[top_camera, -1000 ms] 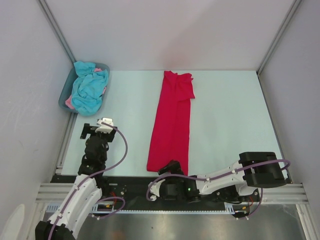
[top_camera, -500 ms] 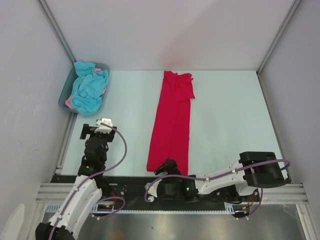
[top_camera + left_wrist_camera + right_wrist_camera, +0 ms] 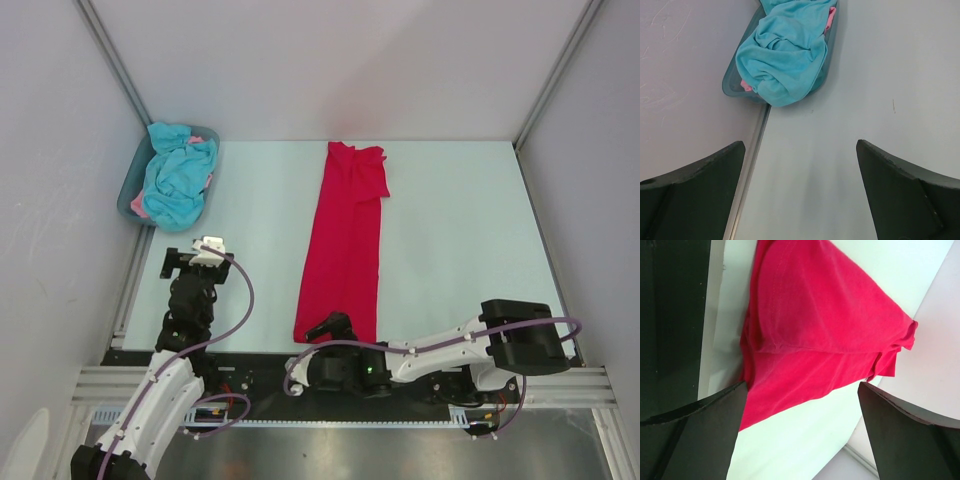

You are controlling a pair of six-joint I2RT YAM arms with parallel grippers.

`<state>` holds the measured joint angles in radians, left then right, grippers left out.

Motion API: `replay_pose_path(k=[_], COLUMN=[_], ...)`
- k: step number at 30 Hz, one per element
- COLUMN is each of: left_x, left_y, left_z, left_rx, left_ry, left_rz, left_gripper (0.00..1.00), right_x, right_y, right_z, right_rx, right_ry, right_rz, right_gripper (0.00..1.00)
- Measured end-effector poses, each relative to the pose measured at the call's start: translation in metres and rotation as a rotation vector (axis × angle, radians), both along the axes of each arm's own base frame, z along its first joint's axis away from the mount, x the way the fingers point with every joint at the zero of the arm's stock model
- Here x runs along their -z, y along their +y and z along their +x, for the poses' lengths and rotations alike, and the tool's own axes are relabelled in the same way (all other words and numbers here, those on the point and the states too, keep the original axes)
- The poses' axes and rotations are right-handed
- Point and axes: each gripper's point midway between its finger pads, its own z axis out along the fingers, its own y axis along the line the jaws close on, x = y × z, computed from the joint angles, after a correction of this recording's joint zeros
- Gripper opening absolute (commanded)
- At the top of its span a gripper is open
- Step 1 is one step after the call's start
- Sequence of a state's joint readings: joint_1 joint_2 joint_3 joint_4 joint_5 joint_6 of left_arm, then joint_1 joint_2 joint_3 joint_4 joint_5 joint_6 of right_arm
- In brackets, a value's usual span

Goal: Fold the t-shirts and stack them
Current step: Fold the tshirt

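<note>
A crimson red t-shirt [image 3: 345, 240] lies folded lengthwise into a long strip down the middle of the table. In the right wrist view the red t-shirt [image 3: 815, 325] fills the upper half. My right gripper [image 3: 328, 328] hovers low at the shirt's near hem, open, with nothing between its fingers [image 3: 695, 435]. A turquoise t-shirt [image 3: 178, 180] and a bit of a pink one [image 3: 137, 205] are bunched in the tub at the back left. My left gripper [image 3: 195, 258] is open over bare table, short of the turquoise t-shirt [image 3: 785, 55].
The grey-blue tub [image 3: 127, 198] stands in the back left corner against the left wall, its wall [image 3: 732, 86] close to a metal rail [image 3: 752, 165]. White walls enclose the pale table [image 3: 460, 230] on three sides. A black strip runs along the near edge.
My right gripper has crept a little to the left along the red shirt's near hem. The left arm and the shirts have not moved.
</note>
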<state>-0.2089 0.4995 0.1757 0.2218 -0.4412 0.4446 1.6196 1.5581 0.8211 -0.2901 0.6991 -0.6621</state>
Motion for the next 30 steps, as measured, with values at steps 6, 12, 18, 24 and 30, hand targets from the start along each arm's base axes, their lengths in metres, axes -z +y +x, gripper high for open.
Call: replay_pose_path(k=[6,12,18,24,30], left_x=[0.0,0.001,0.001,0.001,0.001], left_y=[-0.001,-0.001,-0.001,-0.001,-0.001], left_z=[0.0,0.0,0.0,0.0,0.0], left_rx=[0.003,0.006,0.007,0.007,0.007], left_ry=[0.001,0.004,0.007,0.007,0.007], left_rz=[0.0,0.0,0.001,0.001,0.001], left_gripper=[1.0,1.0,1.0,1.0,1.0], right_x=[0.011,0.015,0.012,0.013,0.02], right_y=[-0.009,-0.006,-0.005,-0.003,0.0], right_z=[-0.003,0.0,-0.002,-0.003,-0.001], right_rx=[0.002,0.065,0.082,0.082,0.083], right_ry=[0.072,0.229,0.278,0.283,0.247], right_rz=[-0.054,-0.088,-0.084,-0.068,-0.031], right_gripper=[1.0,1.0,1.0,1.0,1.0])
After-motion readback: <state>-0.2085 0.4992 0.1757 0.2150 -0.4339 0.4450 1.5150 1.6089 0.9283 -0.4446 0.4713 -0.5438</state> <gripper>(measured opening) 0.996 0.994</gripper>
